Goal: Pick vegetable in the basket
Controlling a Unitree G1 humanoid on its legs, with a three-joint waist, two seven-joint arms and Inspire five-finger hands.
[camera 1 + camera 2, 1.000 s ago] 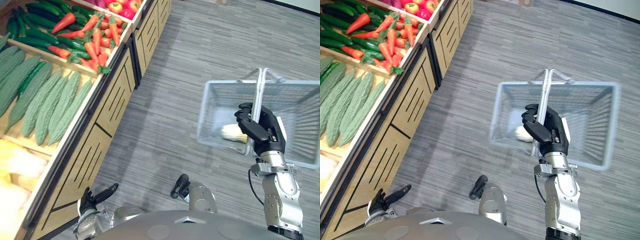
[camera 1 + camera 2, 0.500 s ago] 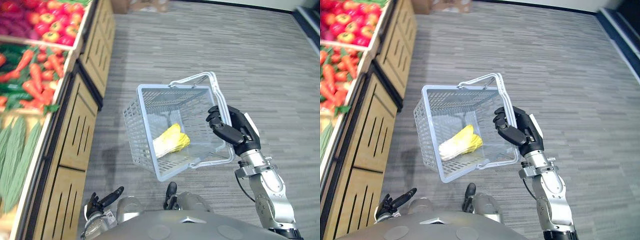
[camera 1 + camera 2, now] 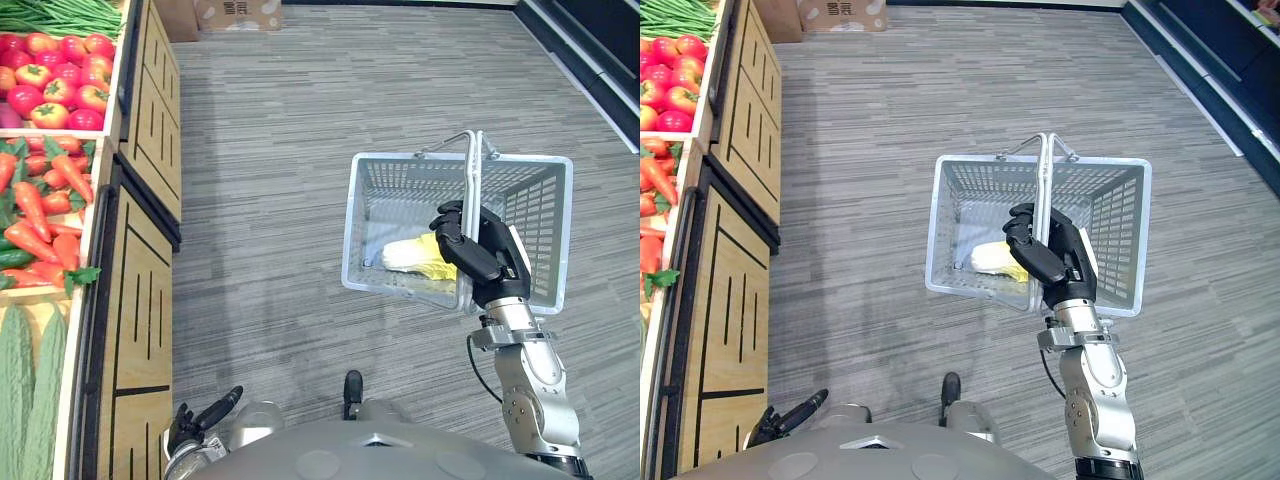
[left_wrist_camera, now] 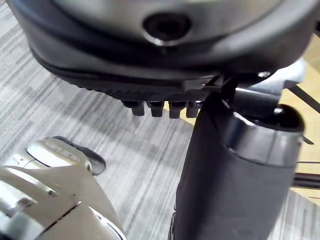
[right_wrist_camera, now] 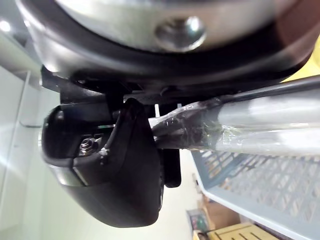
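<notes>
Right robot hand (image 3: 482,256): its fingers were curled tight round the handle (image 3: 474,175), thumb closing from the other side. The wrist view showed the bar clamped in the grip.
Why that grip: a full wrap near the middle of the handle probably kept the load balanced, so the basket (image 3: 537,215) hung close to level.
Basket: it hung from the right robot hand above the floor (image 3: 300,150), touching nothing else, with its open top facing up.
Vegetable (image 3: 410,255): one pale yellow piece lay on the basket bottom, below the right robot hand and just to its left. What kind it was could not be told.
Why it lay there: with the basket nearly level, the piece seemed to rest by its own weight against the near wall, and looked unlikely to roll out.
Left robot hand (image 3: 197,420): it hung low at the robot's side with nothing seen in it. How far open it was could not be told.
Shelf (image 3: 140,300): it stood well apart from the right robot hand, on the far side of the left robot hand. It carried carrots (image 3: 40,215) and tomatoes (image 3: 55,90).
Judgement: the basket was kept clear of the shelf, probably so the free left robot hand could do any further picking.
</notes>
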